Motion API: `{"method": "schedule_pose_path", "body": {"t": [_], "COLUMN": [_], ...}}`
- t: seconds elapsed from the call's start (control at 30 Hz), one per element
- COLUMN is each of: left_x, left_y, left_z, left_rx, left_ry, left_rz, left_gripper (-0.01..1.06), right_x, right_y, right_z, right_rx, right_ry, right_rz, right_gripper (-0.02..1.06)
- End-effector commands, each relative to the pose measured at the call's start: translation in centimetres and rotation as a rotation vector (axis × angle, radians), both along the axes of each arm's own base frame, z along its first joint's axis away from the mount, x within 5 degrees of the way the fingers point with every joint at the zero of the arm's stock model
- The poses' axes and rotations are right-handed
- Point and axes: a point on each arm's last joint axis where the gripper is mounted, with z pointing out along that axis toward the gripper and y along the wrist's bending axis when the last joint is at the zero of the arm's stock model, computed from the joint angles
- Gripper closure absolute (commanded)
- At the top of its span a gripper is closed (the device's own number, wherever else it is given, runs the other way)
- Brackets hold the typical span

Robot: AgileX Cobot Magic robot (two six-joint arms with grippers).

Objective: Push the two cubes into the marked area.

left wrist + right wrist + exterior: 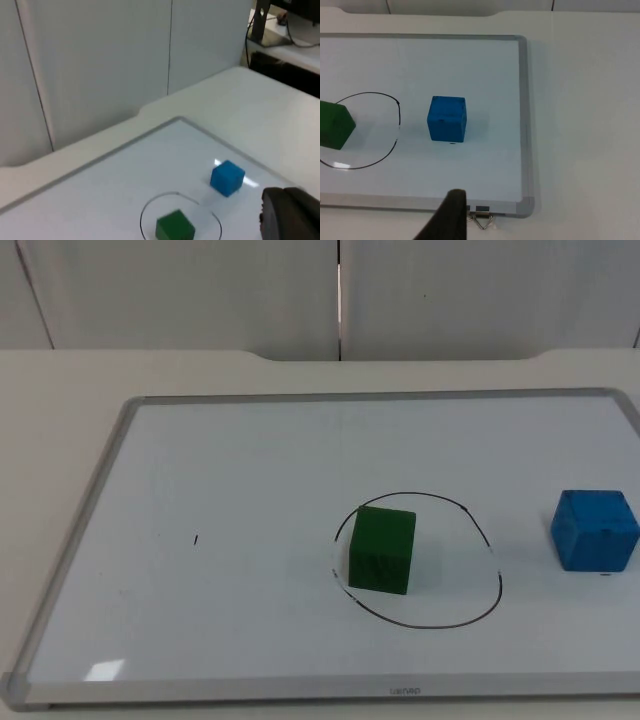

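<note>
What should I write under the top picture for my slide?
Green cube sits inside the drawn circle on the whiteboard; blue cube waits outside.

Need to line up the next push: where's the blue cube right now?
In the top view the solid blue cube sits on the whiteboard's right side, outside the black drawn circle, apart from the green cube inside it.

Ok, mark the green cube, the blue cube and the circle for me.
green cube (382, 550), top view, front face.
blue cube (594, 529), top view, centre of the cube.
circle (425, 625), top view, near arc of the drawn line.
</note>
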Motion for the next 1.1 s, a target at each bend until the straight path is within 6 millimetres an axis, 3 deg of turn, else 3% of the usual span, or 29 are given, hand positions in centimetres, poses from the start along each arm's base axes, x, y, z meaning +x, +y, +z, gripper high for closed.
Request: {"method": "schedule_pose_path", "body": {"t": [0.0,0.13,0.4,0.9,1.07], "left_x": [-0.6,-1.2,-2.8,-8.4,-8.5], "left_y": [0.4,0.7,1.8,5.9,6.5], "left_z": [-2.3,-3.5,-3.8,-5.9,-6.4], "left_rx": [0.005,-0.017,-0.009,0.026,0.08], "left_ry": [0.03,0.046,0.04,-0.024,-0.002], "left_rz": [0.012,0.027,0.073,0.239,0.289], "left_gripper": [1.05,1.05,1.05,1.05,1.05], "right_x": [0.0,0.0,0.0,0.0,0.0], "right_y": [0.0,0.0,0.0,0.0,0.1], "right_z": [0.1,0.1,0.1,0.1,0.1], "right_rx": [-0.001,-0.001,-0.001,-0.001,0.018], "right_ry": [-0.015,-0.015,-0.015,-0.015,-0.015], "right_rz": [-0.01,-0.01,-0.01,-0.01,0.003], "right_gripper": [-0.01,-0.01,-0.01,-0.01,-0.01]}}
